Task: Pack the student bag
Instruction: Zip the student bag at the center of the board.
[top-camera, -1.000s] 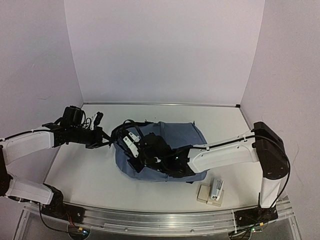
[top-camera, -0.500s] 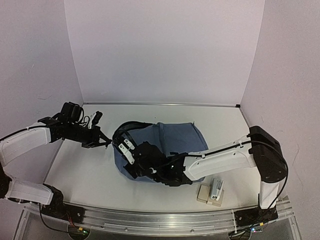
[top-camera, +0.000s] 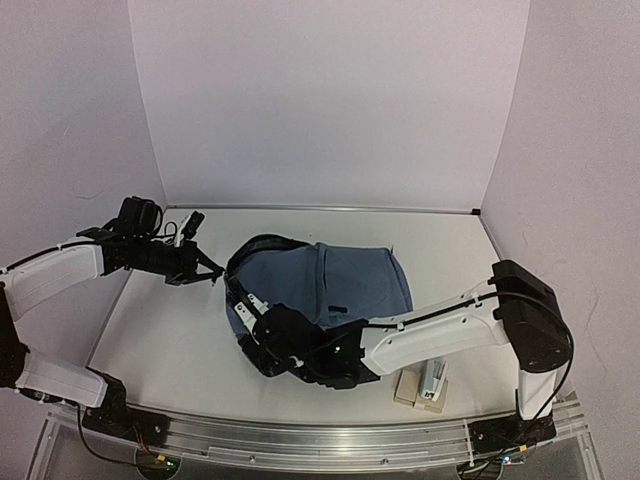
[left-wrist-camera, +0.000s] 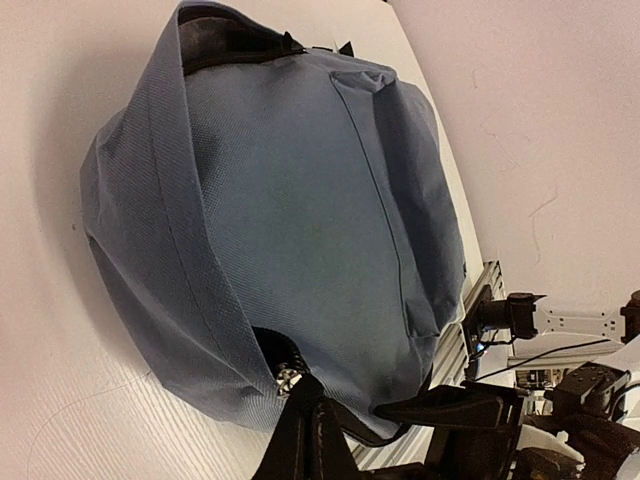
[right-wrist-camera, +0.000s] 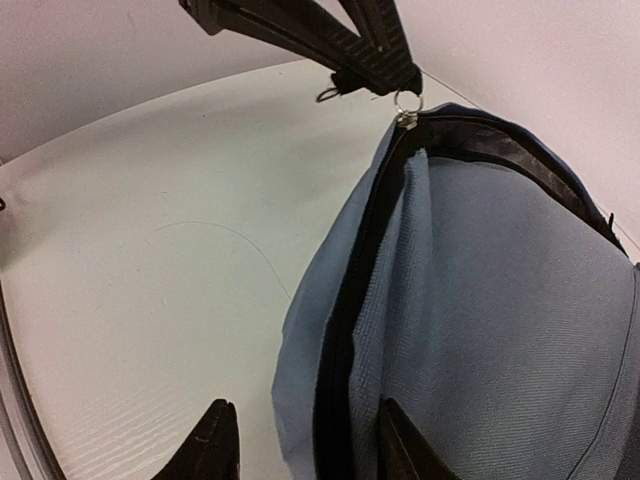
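The slate-blue student bag lies flat mid-table, its dark zipper opening along the left edge. My left gripper is at the bag's upper left corner, pinched on the zipper pull by its metal ring; the ring also shows in the left wrist view beside my left gripper. My right gripper reaches across to the bag's lower left edge. In the right wrist view it is open, with the bag's dark zipper seam between the jaws. The bag's inside is mostly hidden.
A small beige and white object lies near the table's front edge, just in front of the right arm's forearm. White walls enclose the table at the back and sides. A metal rail runs along the near edge.
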